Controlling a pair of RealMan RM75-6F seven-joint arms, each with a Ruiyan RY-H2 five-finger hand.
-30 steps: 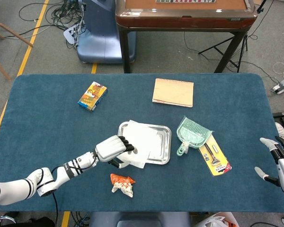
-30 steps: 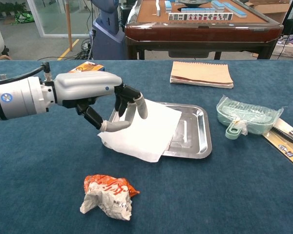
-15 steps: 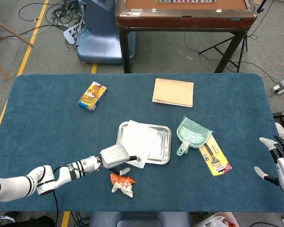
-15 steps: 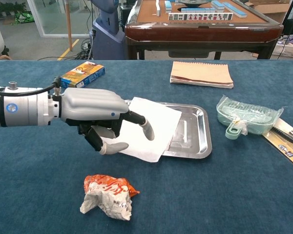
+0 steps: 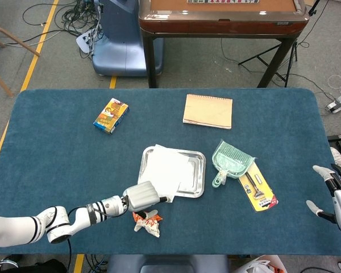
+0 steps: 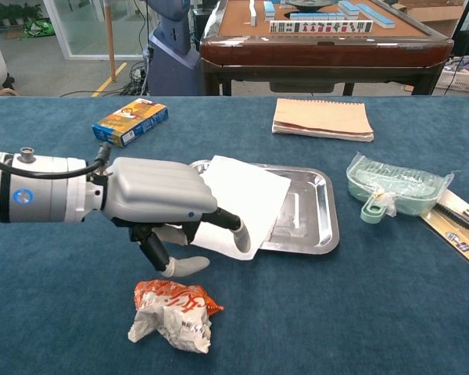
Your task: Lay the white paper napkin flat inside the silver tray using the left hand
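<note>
silver tray [image 6: 325, 216]: holds white paper napkin [image 6: 242, 201], near corner draped over its left rim | left hand [image 6: 158, 205]: fingers apart, empty, above napkin's edge | right hand [image 5: 336, 193]: open, table edge | writing unreadable

We see our left hand [image 6: 160, 209] low over the blue desk [image 6: 55, 312], fingers [image 6: 233, 226] apart, one reaching the near edge of the white napkin [image 6: 238, 199]. The napkin overhangs the silver tray [image 6: 316, 211]. A crumpled wrapper [image 6: 172, 312] lies nearby.
</note>
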